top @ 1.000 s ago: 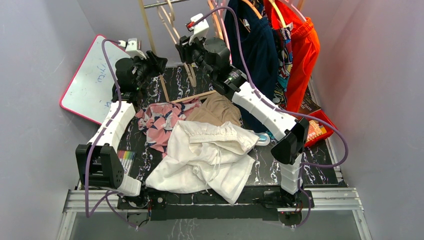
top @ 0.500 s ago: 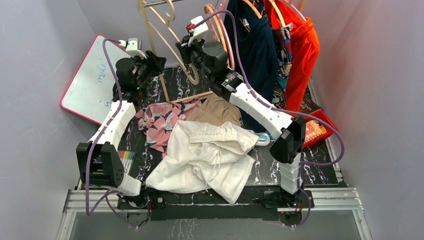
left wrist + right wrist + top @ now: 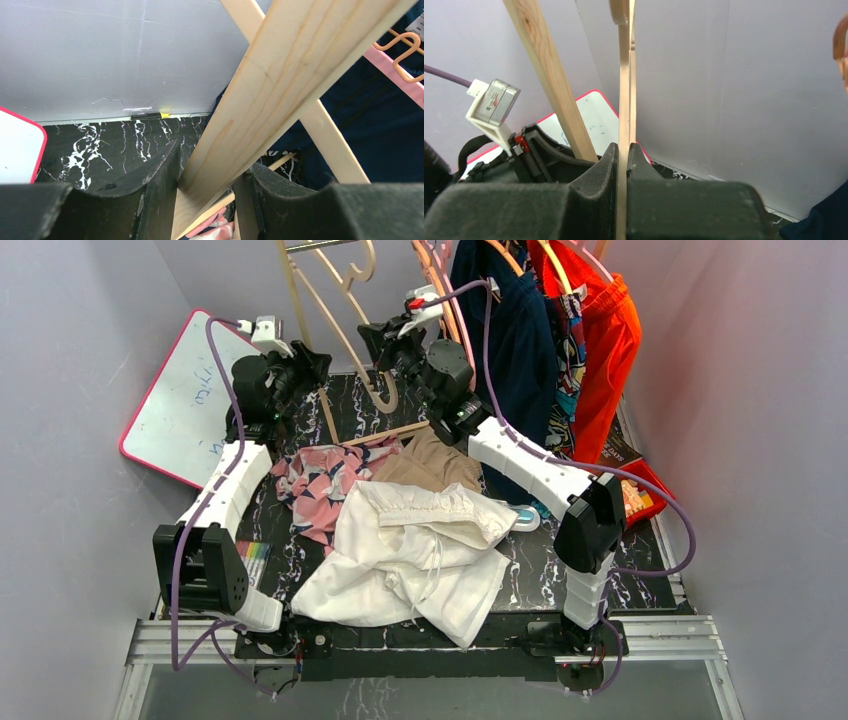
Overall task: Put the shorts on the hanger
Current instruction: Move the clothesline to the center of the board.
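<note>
hanger higher, right pincer — post, left pincer

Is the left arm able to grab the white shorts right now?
Probably not right away. The left gripper has its jaws clamped on the wooden rack leg at the back, while the shorts lie uncovered near the front. It would likely have to let go first.

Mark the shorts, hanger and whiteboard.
shorts [image 3: 400,570], top view, middle of the white fabric.
hanger [image 3: 625,90], right wrist view, its thin edge.
whiteboard [image 3: 175,410], top view, white writing face.
</note>
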